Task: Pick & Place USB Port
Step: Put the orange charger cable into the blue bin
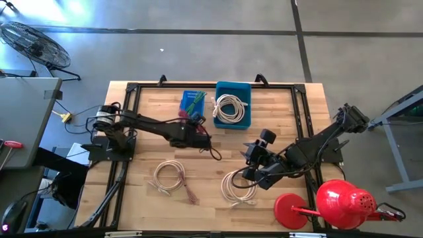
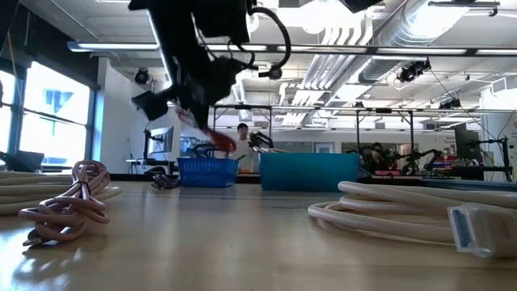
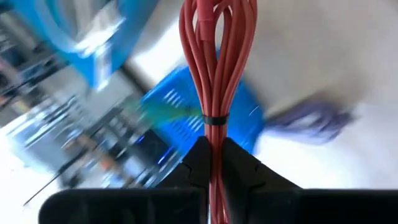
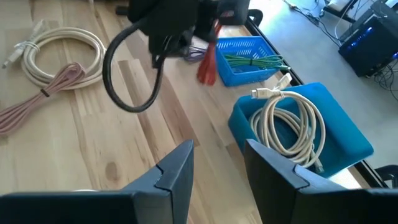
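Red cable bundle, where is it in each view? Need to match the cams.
High view: red cable bundle at the left gripper, beside the blue basket.
Low view: hanging above the basket, left of centre.
Left wrist view: centre, clamped between the fingers.
Right wrist view: upper middle, next to the basket.
Shared landmark: the blue basket.

Grey floor [image 1: 198, 16], perhaps concrete.
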You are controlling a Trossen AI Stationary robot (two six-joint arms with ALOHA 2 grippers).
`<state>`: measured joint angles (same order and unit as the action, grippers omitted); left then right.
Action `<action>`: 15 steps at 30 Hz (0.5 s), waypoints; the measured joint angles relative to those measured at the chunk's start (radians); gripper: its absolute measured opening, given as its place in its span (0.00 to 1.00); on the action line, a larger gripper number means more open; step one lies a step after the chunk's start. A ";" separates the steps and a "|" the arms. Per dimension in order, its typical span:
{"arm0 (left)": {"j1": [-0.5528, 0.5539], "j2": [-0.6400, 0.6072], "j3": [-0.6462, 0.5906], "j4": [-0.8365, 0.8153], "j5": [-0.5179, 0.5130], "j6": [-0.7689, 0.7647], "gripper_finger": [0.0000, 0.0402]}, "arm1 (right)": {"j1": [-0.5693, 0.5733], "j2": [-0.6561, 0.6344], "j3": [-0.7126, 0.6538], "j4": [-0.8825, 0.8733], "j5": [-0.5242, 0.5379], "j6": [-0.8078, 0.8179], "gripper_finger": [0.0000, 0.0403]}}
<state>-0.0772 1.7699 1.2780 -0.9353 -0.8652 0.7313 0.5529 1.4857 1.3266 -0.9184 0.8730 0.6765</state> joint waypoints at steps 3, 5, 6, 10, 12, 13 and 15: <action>0.016 0.000 0.055 -0.096 -0.099 0.000 0.03 | 0.000 0.000 0.000 -0.001 0.000 0.000 0.33; 0.043 0.000 0.088 -0.156 -0.138 0.001 0.03 | 0.000 0.000 0.000 -0.003 0.000 -0.001 0.33; 0.057 0.000 0.103 -0.179 -0.157 0.007 0.03 | 0.000 0.000 0.000 -0.004 0.000 0.000 0.33; 0.130 0.000 0.132 -0.266 -0.203 0.097 0.03 | 0.000 0.000 0.000 -0.013 -0.002 0.000 0.33; 0.173 -0.001 0.136 -0.276 -0.201 0.176 0.03 | 0.000 0.000 0.000 -0.013 -0.006 0.000 0.33; 0.194 -0.001 0.136 -0.277 -0.196 0.220 0.03 | 0.000 0.000 0.000 -0.013 -0.007 0.000 0.33; 0.238 -0.001 0.136 -0.267 -0.186 0.298 0.03 | 0.000 0.000 0.000 -0.013 -0.008 0.000 0.33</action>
<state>0.1611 1.7691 1.4139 -1.2024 -1.0511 1.0293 0.5529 1.4857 1.3266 -0.9318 0.8654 0.6765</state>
